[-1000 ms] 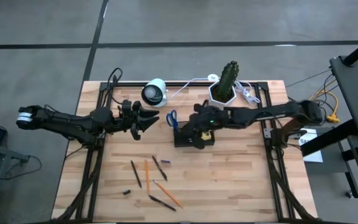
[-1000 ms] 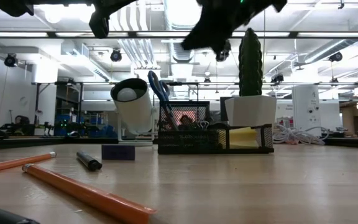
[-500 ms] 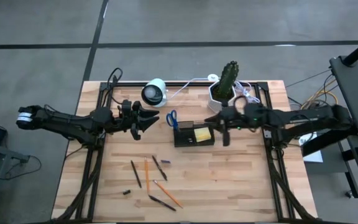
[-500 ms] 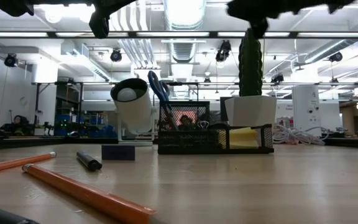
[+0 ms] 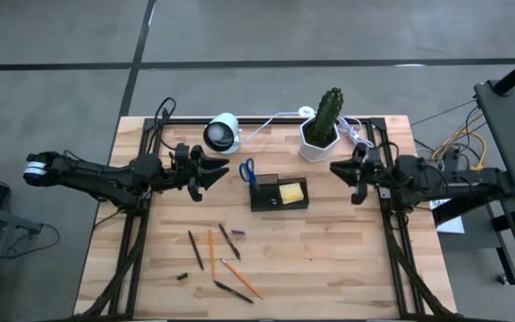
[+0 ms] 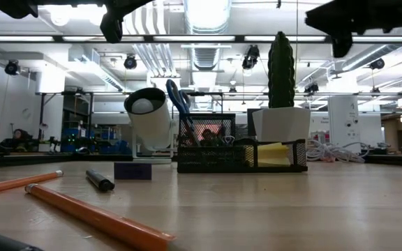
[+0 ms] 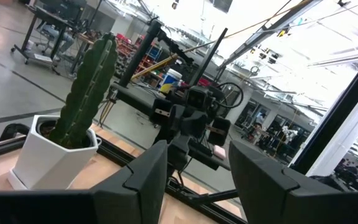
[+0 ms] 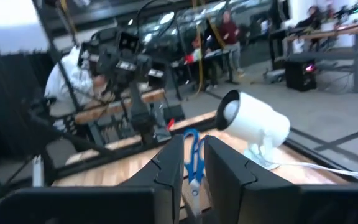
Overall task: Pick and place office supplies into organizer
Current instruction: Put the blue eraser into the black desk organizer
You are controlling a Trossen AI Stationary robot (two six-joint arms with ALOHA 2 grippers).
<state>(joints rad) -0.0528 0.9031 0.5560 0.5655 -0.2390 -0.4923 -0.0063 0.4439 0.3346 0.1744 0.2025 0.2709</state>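
Observation:
The black organizer stands mid-table with a yellow sticky-note pad lying in its right compartment. Blue-handled scissors stand with their blades down in its left end, handles up. Orange pencils, black pens and a dark stub lie flat on the wood near the front. My left gripper hovers open left of the scissors, holding nothing. My right gripper hangs right of the organizer, its fingers a narrow gap apart with nothing between them.
A white hexagonal pot with a cactus stands behind the organizer. Beside it are white cables, and a white desk lamp sits at the back left. A small dark-blue block lies in front of the organizer. Black frame rails run along the table's sides.
My right gripper has drawn back from above the organizer toward the table's right edge, turning toward level as it went. The sticky-note pad stays in the organizer.

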